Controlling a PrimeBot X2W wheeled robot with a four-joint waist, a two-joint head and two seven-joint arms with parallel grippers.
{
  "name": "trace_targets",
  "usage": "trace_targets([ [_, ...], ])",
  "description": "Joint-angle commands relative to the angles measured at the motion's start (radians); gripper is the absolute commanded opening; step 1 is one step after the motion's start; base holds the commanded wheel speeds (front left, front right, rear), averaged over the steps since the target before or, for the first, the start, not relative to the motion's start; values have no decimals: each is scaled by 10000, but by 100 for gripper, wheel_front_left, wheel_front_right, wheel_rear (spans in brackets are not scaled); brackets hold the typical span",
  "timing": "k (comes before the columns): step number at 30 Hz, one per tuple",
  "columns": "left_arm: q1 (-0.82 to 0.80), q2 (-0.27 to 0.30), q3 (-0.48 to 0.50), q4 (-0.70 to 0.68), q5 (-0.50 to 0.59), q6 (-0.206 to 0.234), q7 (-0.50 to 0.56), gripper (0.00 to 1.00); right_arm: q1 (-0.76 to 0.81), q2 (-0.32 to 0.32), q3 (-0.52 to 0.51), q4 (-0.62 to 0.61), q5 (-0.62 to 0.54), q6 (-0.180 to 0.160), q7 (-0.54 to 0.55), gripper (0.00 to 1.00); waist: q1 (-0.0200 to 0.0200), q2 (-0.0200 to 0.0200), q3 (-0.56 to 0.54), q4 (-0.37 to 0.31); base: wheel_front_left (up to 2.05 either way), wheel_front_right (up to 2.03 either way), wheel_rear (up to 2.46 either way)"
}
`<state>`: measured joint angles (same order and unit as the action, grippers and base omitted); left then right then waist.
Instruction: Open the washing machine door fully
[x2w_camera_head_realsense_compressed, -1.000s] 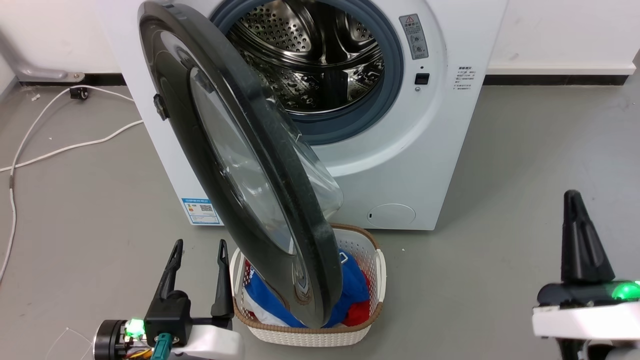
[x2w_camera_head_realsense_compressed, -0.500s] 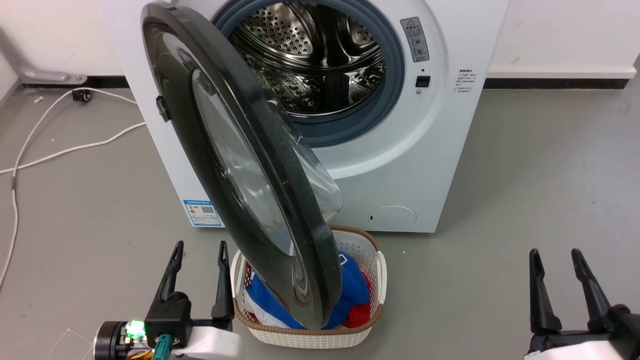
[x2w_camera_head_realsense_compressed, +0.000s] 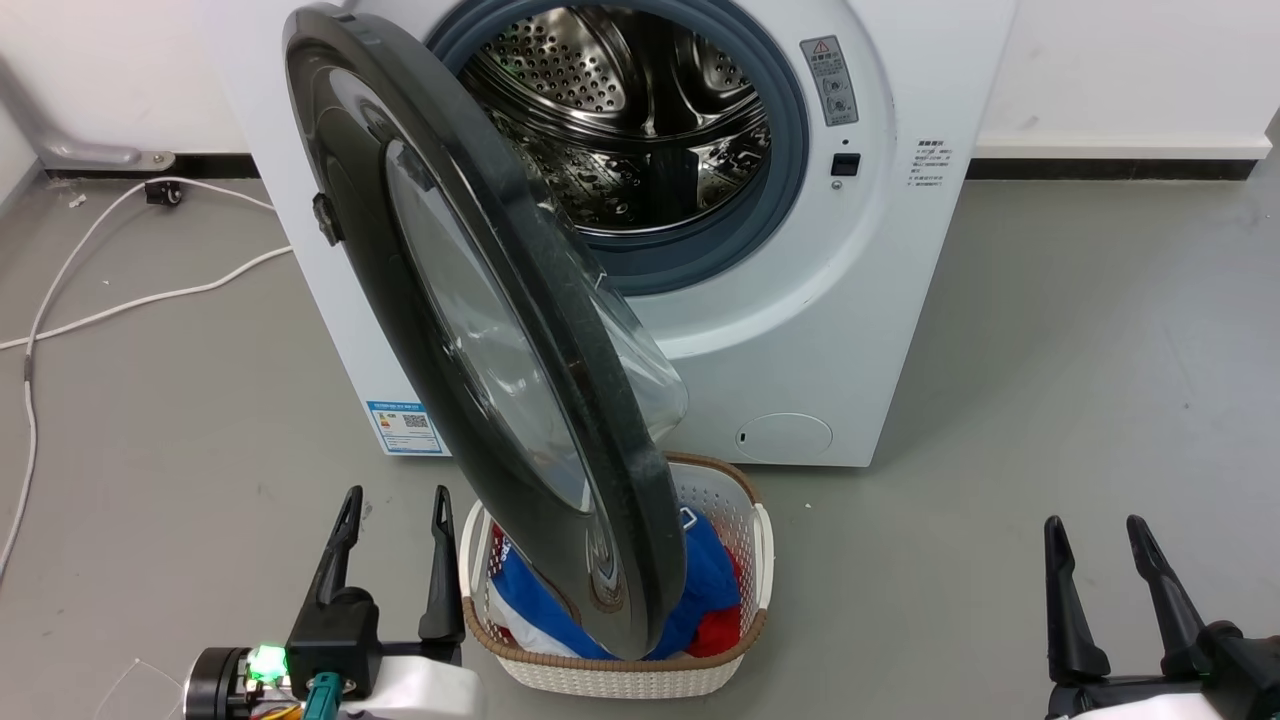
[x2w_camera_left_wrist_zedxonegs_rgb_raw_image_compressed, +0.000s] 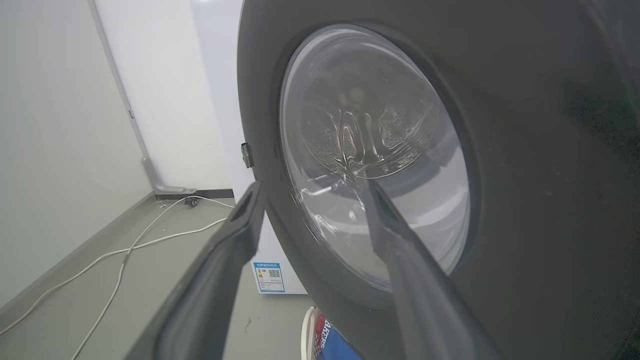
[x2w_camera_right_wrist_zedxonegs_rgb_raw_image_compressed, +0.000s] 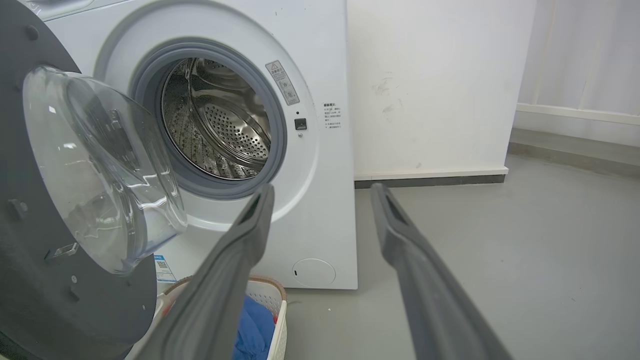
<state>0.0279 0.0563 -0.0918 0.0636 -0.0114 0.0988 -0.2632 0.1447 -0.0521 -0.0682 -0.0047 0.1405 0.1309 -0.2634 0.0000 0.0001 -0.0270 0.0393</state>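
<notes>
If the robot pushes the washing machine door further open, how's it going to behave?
The door looks rigid and heavy, thick black rim around bulging glass, so it should swing as one piece, not flex. Its glossy face may let fingers slide. Its lower edge sits close to the laundry basket and might brush it.

The washing machine door (x2w_camera_head_realsense_compressed: 480, 330) stands ajar over a laundry basket (x2w_camera_head_realsense_compressed: 620, 678).

Black-rimmed washing machine door (x2w_camera_head_realsense_compressed: 480, 330) half-open
</notes>
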Motion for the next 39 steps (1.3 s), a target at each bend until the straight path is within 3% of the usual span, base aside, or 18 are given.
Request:
trace_targets([
  [1, 84, 29, 30, -45, 9, 59, -23, 100, 46, 33, 25, -33, 17, -2, -17, 100, 0, -1, 5, 2, 0, 0, 0],
  [3, 95, 22, 43, -29, -63, 38, -23, 96, 56, 33, 37, -44, -22, -2, -17, 100, 0, -1, 9, 5, 0, 0, 0],
  [4, 85, 19, 72, -63, -78, 58, -23, 27, 60, 33, 47, -47, -50, -2, -17, 100, 0, -1, 10, 6, 0, 0, 0],
  [5, 83, 16, 77, -74, -92, 61, -23, 0, 63, 33, 51, -51, -77, -2, -17, 100, 0, -1, 12, 6, 0, 0, 0],
  [13, -121, 88, 282, -320, -11, 110, -23, 0, 15, 34, 89, -15, -68, -2, -17, 100, 0, -1, 31, 8, 0, 0, 0],
  [26, -1102, 501, 818, -2515, 194, 301, -23, 0, -58, 33, 132, 26, -57, -2, -17, 100, 0, -1, -1, 3, 0, 0, 0],
  [39, -2385, 424, -1054, -4403, 491, -159, -23, 0, -167, 33, 292, 3, -210, -2, -17, 100, 0, -1, 42, -106, 0, 0, 0],
])
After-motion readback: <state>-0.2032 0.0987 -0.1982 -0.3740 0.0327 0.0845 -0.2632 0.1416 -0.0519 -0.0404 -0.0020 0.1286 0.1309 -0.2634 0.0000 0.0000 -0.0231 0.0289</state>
